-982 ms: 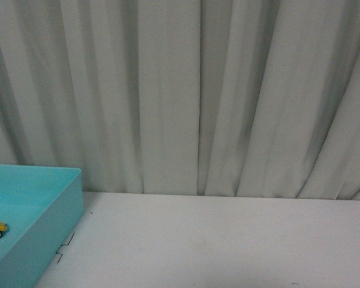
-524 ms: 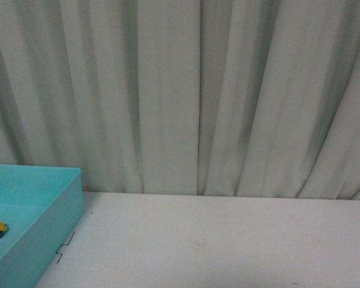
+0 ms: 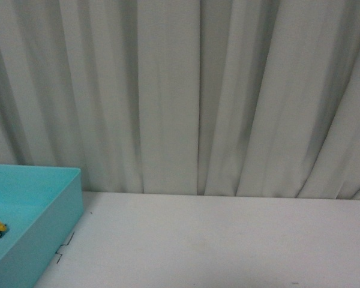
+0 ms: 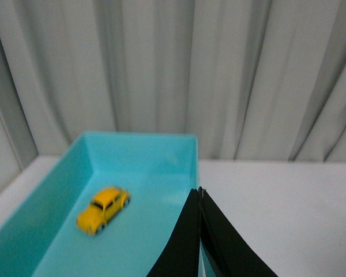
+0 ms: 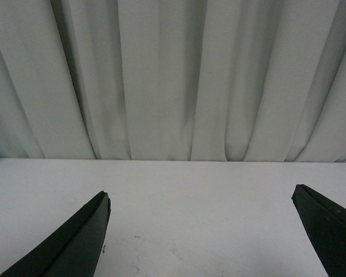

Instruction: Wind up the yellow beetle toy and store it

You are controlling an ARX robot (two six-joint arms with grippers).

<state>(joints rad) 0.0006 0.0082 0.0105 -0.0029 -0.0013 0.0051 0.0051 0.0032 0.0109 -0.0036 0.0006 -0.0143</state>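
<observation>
With its fingers pressed together, the left gripper (image 4: pixel 200 193) hangs empty above the right wall of the blue bin (image 4: pixel 139 142); the yellow beetle toy (image 4: pixel 103 209) sits inside, apart. Right gripper (image 5: pixel 200 199) is spread wide over the white table (image 5: pixel 196 190).

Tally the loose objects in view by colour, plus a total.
Yellow: 1, the toy, lying inside the bin.
Turquoise: 1, the bin, on the white table.
Total: 2.
</observation>
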